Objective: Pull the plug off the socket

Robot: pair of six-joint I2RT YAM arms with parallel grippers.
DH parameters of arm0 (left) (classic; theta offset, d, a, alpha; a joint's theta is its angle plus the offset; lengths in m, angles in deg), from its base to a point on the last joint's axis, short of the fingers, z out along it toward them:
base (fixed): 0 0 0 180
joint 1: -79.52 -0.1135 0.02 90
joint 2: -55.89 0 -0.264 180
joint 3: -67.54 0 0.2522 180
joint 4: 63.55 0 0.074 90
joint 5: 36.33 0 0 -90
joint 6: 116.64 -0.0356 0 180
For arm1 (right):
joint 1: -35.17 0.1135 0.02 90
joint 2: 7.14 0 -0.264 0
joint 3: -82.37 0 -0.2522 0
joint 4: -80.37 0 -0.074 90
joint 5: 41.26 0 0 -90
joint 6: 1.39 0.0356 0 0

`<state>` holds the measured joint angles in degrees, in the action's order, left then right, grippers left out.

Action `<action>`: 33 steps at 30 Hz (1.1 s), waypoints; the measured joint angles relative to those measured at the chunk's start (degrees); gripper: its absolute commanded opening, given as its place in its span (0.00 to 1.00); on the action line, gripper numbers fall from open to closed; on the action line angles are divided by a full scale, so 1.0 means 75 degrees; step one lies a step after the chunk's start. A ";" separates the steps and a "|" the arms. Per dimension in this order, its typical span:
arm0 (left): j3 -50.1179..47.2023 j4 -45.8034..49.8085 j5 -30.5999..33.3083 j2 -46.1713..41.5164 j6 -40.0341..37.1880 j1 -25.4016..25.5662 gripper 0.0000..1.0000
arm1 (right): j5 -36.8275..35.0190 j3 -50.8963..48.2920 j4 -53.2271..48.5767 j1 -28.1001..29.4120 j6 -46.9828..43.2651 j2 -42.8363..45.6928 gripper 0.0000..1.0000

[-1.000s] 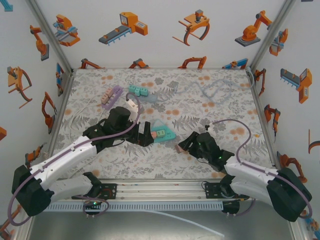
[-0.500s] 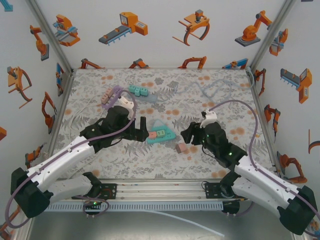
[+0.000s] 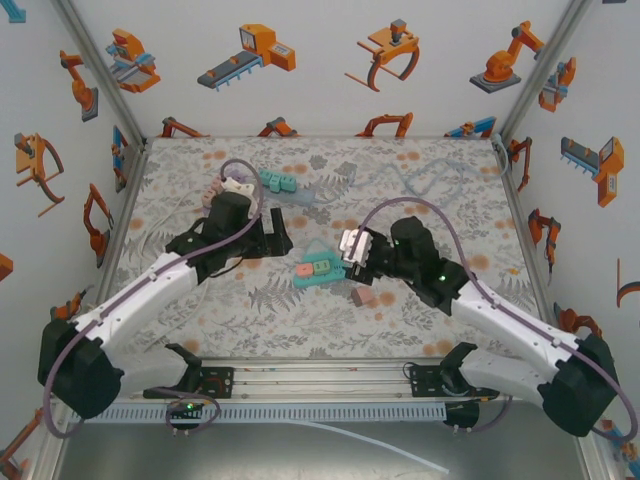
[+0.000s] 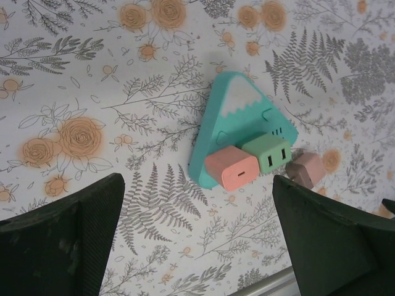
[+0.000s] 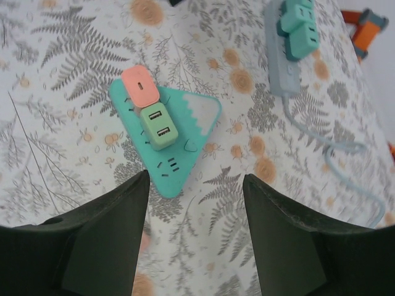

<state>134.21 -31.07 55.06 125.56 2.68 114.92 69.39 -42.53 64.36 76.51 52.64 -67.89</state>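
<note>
Standing apart and empty, the left jaws gape wide, the right jaws half-open above the socket (image 5: 173, 174).

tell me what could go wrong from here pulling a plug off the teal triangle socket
1. The pink square plug and the green square plug sit touching on the teal triangular socket block, so the open right gripper could catch both.
2. The open left gripper is off the block, so a pull may lift the whole block instead.
3. A loose pink plug lies on the table beside the block and could get knocked.
</note>
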 measured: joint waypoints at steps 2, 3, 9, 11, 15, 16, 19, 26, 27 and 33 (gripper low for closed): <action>0.0146 -0.0026 -0.0111 0.0306 -0.0003 -0.0087 0.97 | 0.0318 0.0344 -0.0230 0.0000 -0.0682 -0.0452 0.56; 0.0219 -0.0073 -0.0166 0.0469 -0.0006 -0.0131 0.97 | 0.0475 0.0565 -0.0361 0.0000 -0.1000 -0.0723 0.56; 0.0478 -0.0618 -0.0600 0.1448 -0.0026 -0.0510 0.97 | 0.1166 0.1384 -0.0691 0.0000 -0.2025 -0.2043 0.54; 0.0615 -0.0740 -0.0743 0.1842 -0.0058 -0.0609 0.97 | 0.1355 0.1547 -0.0775 -0.0003 -0.2194 -0.2480 0.53; 0.0898 -0.0935 -0.1096 0.2547 -0.0154 -0.0682 0.97 | 0.1652 0.1696 -0.0860 -0.0009 -0.2366 -0.3203 0.51; 0.0959 -0.0991 -0.1207 0.2696 -0.0178 -0.0682 0.97 | 0.1719 0.1714 -0.0871 -0.0009 -0.2393 -0.3348 0.51; 0.1032 -0.1186 -0.1533 0.3019 -0.0213 -0.0679 0.97 | 0.1853 0.1728 -0.0868 -0.0009 -0.2416 -0.3701 0.50; 0.1035 -0.1469 -0.1982 0.3474 -0.0286 -0.0650 0.99 | 0.1990 0.1728 -0.0635 -0.0009 -0.2404 -0.4185 0.47; 0.1035 -0.1480 -0.2028 0.3544 -0.0297 -0.0629 1.00 | 0.1990 0.1728 -0.0568 -0.0009 -0.2401 -0.4234 0.46; 0.1035 -0.1495 -0.2229 0.3975 -0.0370 -0.0399 0.83 | 0.1958 0.1728 -0.0323 -0.0009 -0.2381 -0.4473 0.43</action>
<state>141.97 -42.28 38.34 155.37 -0.10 111.92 84.08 -29.57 61.94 76.45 34.78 -101.44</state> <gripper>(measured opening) 0.881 0.443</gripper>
